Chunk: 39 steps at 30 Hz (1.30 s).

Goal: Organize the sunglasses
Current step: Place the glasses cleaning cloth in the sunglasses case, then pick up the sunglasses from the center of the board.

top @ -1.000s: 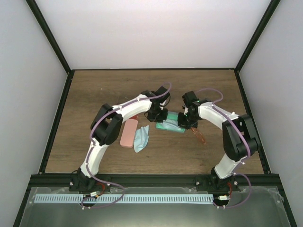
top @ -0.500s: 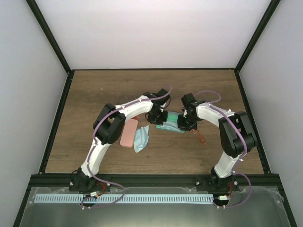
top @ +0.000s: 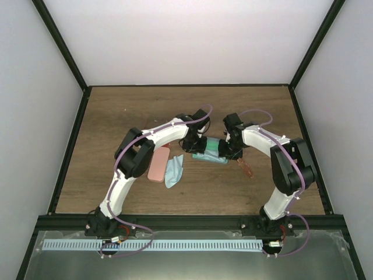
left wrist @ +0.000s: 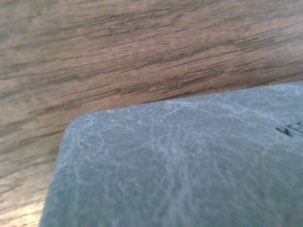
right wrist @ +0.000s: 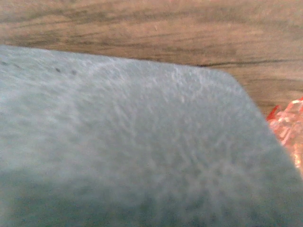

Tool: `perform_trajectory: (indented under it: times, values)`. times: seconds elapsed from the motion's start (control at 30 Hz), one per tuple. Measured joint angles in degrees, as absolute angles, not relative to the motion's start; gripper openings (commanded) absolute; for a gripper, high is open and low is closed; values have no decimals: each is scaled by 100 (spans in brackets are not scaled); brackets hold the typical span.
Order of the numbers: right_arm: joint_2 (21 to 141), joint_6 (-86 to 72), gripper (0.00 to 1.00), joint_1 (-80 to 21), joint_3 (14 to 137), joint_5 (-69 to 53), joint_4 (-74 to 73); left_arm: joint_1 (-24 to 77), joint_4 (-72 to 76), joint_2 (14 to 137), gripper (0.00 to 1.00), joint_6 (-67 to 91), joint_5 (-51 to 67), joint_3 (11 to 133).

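Both arms reach in toward the middle of the wooden table (top: 134,111), and the left gripper (top: 197,144) and right gripper (top: 228,150) sit low at opposite ends of a grey-blue case (top: 213,146). Each wrist camera is pressed so close that the case's mottled surface and one rounded corner fill most of its view. No fingers show in either wrist view, and from above it cannot be told whether either pair of fingers is parted or gripping. One orange-red pair of sunglasses (top: 246,168) lies on the bare wood just beside the case's right end, near the right gripper. Its translucent frame pokes into the right wrist view's edge. A pink case (top: 158,164) and a light blue cloth (top: 173,170) lie touching, left of centre.
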<state>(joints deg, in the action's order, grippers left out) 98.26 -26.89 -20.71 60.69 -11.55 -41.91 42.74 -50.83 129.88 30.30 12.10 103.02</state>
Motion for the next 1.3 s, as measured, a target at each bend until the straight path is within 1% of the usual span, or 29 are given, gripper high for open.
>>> perform_trajectory:
  times: [0.1,0.53,0.57,0.63,0.7,0.83,0.93,1.0,1.03,1.13,1.17,1.23,1.3]
  values:
    - [9773,-2711,39,-2069,6184,-1094,-4244,4272,-5098,12969,41,3000,1142,10302]
    - [9465,-2797,39,-2069,6329,-928,-4351,4265,-5310,12840,43,2978,963,10309]
    - [9439,-2808,40,-2069,6329,-919,-4351,4263,-5328,12803,46,2978,958,10307]
    - [9384,-2816,42,-2069,6329,-904,-4346,4261,-5328,12731,58,2976,961,10307]
    - [9321,-2832,45,-2069,6329,-886,-4348,4259,-5323,12658,63,2974,996,10307]
    - [9172,-2862,45,-2069,6326,-862,-4351,4250,-5271,12549,65,2982,1151,10307]
    - [8952,-2886,55,-2069,6278,-810,-4353,4252,-5245,12497,65,2985,1240,10296]
    - [8748,-2904,57,-2060,6204,-725,-4401,4252,-5227,12446,65,2985,1297,10248]
    - [8643,-2915,58,-2051,6163,-668,-4434,4252,-5227,12411,65,2985,1319,10219]
    - [8307,-2939,58,-1999,5955,-471,-4525,4252,-5210,12265,45,3002,1376,10088]
    - [8195,-2943,58,-1981,5872,-401,-4569,4254,-5205,12204,40,3004,1391,10047]
    - [8016,-2952,53,-1942,5745,-263,-4696,4265,-5196,12108,37,3015,1426,10003]
    - [7929,-2967,48,-1920,5682,-158,-4794,4283,-5192,12022,36,3022,1455,9994]
